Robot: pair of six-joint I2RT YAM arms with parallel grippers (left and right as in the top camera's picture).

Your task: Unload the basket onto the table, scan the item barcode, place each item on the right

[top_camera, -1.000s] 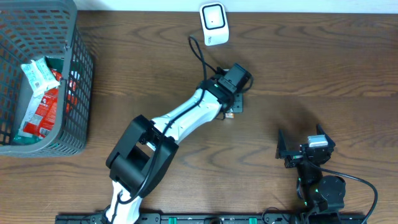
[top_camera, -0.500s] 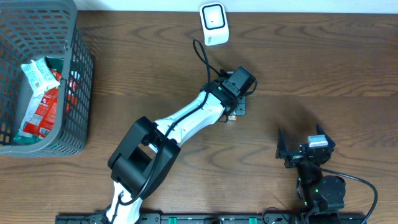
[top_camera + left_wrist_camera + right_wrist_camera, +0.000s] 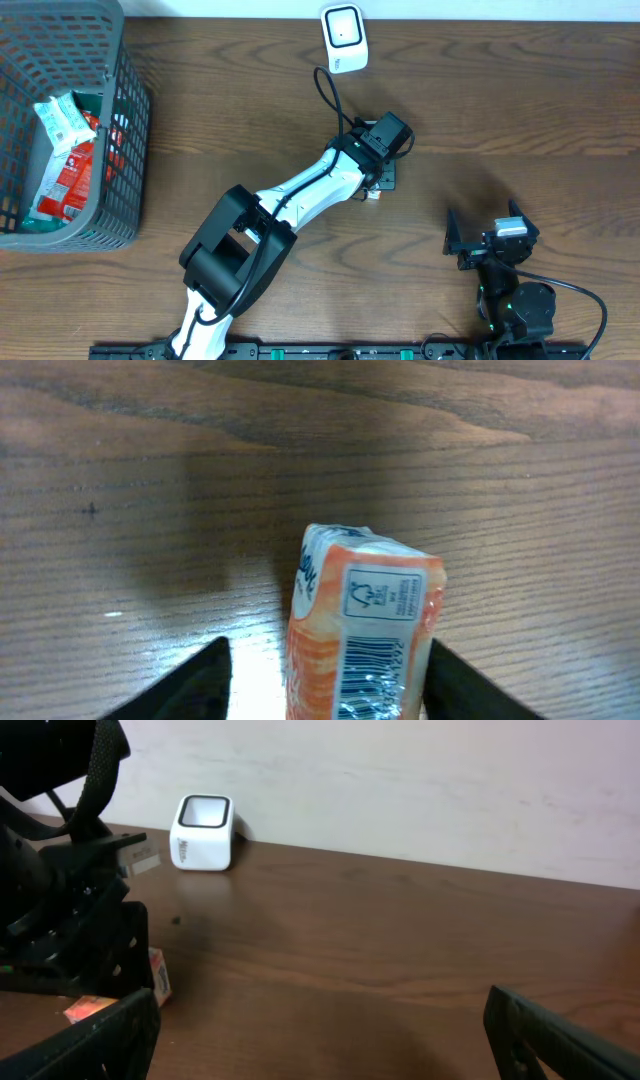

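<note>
The item (image 3: 362, 625) is a small orange and white packet with its barcode facing the left wrist camera. It stands on the wooden table between the jaws of my left gripper (image 3: 325, 690), which is open, with a clear gap on the packet's left side. From overhead the left gripper (image 3: 384, 168) covers most of the item (image 3: 372, 192). The white scanner (image 3: 343, 38) sits at the table's far edge, and it also shows in the right wrist view as the scanner (image 3: 205, 832). My right gripper (image 3: 490, 243) rests open and empty near the front right.
A grey mesh basket (image 3: 128, 150) at the far left holds red and white packets (image 3: 62, 150). The left arm's cable (image 3: 325, 90) loops between the scanner and the wrist. The left arm (image 3: 60, 920) fills the left of the right wrist view.
My left gripper has opened its jaws and let go of the item. The wrist has crept slightly right. The right arm has not moved.
</note>
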